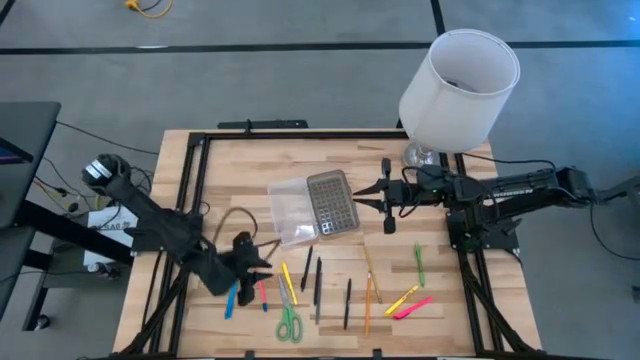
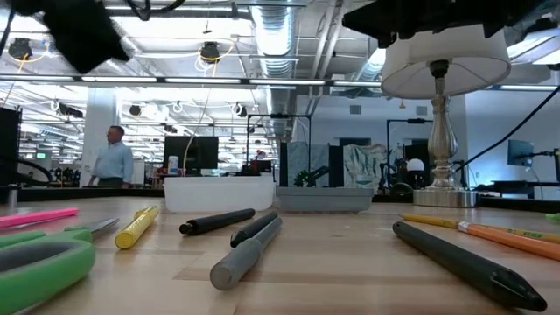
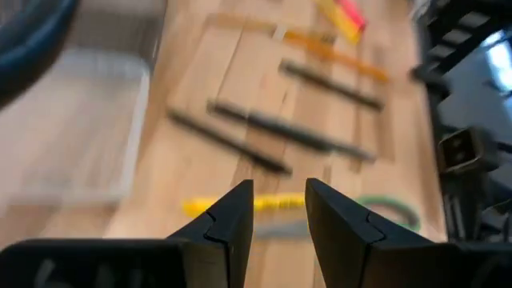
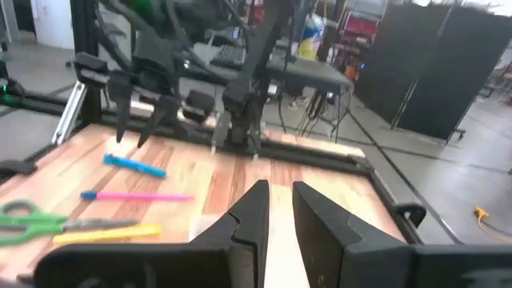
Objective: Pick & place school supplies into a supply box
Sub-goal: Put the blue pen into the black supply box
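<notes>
The supply box (image 1: 292, 212) is a clear case lying open on the table's middle, its dotted grey lid (image 1: 332, 201) folded out beside it. Pens, pencils and markers lie loose on the near half: a blue pen (image 1: 231, 299), a yellow pen (image 1: 285, 279), black pens (image 1: 317, 283), orange pencils (image 1: 368, 291), a green marker (image 1: 419, 262), and yellow and pink highlighters (image 1: 409, 303). Green-handled scissors (image 1: 289, 323) lie near the near edge. My left gripper (image 1: 255, 262) is open and empty, well above the table, to the right of the blue pen. My right gripper (image 1: 366, 190) is open and empty, right of the lid.
A white-shaded lamp (image 1: 455, 85) stands at the far right corner, close behind my right arm. A black frame rail (image 1: 190, 190) borders the table. In the low view the box (image 2: 219, 192) and lid (image 2: 324, 199) sit behind the pens. A person (image 2: 112, 157) stands far off.
</notes>
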Robot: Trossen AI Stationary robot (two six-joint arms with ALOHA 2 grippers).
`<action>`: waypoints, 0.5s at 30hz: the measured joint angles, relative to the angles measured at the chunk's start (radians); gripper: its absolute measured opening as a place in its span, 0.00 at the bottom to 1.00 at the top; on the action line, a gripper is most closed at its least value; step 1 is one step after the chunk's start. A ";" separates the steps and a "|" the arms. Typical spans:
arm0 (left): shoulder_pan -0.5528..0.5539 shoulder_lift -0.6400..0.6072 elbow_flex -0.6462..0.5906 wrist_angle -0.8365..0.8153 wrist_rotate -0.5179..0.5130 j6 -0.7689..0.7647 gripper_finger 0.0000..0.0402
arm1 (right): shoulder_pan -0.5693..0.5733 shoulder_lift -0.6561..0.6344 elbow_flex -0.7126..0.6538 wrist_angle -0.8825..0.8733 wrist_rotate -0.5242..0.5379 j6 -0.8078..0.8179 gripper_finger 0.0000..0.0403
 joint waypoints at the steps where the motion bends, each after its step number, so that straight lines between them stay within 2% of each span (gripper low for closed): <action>1: -0.016 0.030 0.020 -0.036 -0.001 -0.057 0.27 | 0.000 0.004 0.000 0.009 0.000 0.000 0.13; 7: -0.078 0.196 0.161 -0.318 0.069 -0.341 0.27 | 0.000 0.012 0.001 0.012 0.000 0.009 0.13; 12: -0.102 0.321 0.276 -0.598 0.215 -0.553 0.27 | 0.001 0.012 0.001 0.005 0.000 0.045 0.13; 15: -0.117 0.373 0.327 -0.702 0.290 -0.618 0.27 | 0.008 0.012 0.001 -0.001 0.000 0.045 0.13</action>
